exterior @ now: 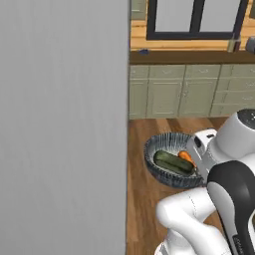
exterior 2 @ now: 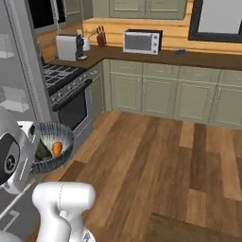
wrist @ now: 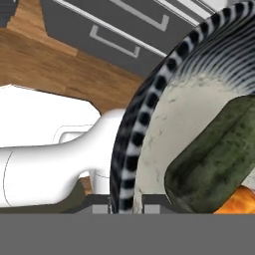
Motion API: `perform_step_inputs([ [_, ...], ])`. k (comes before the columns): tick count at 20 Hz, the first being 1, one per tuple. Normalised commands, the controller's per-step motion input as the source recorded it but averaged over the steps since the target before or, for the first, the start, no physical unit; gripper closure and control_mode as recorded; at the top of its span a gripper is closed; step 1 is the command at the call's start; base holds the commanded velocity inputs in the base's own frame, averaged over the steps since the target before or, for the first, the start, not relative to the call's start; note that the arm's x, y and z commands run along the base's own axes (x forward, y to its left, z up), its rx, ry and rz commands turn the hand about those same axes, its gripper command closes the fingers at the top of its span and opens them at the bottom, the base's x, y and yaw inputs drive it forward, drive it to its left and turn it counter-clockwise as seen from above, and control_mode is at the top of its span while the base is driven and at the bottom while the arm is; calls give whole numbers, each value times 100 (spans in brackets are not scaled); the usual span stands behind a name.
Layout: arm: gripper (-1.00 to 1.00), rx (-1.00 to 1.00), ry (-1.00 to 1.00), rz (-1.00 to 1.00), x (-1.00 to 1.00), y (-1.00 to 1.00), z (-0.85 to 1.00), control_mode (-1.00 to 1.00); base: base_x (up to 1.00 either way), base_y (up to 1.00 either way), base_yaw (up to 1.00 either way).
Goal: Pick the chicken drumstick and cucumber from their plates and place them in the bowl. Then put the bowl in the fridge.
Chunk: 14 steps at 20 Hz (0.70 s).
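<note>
My gripper (wrist: 122, 203) is shut on the rim of the dark ribbed bowl (wrist: 130, 149), one fingertip on each side of the wall. The bowl (exterior: 167, 172) hangs above the wooden floor, in front of my white hand (exterior: 206, 145). The dark green cucumber (exterior: 173, 163) lies inside it, with the orange-brown chicken drumstick (exterior: 186, 156) against its far side. From the right base view, the bowl (exterior 2: 64, 156) holds the cucumber (exterior 2: 43, 150) and drumstick (exterior 2: 56, 148) close to the fridge (exterior 2: 14, 101), whose pale shelves show at the left. The fridge's flat grey face (exterior: 62, 124) stands left of the bowl. The plates are out of view.
Green cabinets (exterior: 184, 92) under a wooden counter line the far wall. A stove (exterior 2: 71, 92) stands just beyond the fridge, with a toaster (exterior 2: 69, 47) and microwave (exterior 2: 142, 41) on the counter. Open wooden floor (exterior 2: 156, 160) lies to the right.
</note>
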Motion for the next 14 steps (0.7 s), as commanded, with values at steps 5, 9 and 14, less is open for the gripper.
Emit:
perform_step_inputs([
  [5,100,0,0,0,0,0,0,100,66,7,40],
  [9,100,0,0,0,0,0,0,100,8,43,35],
  [14,100,0,0,0,0,0,0,100,-14,76,36],
])
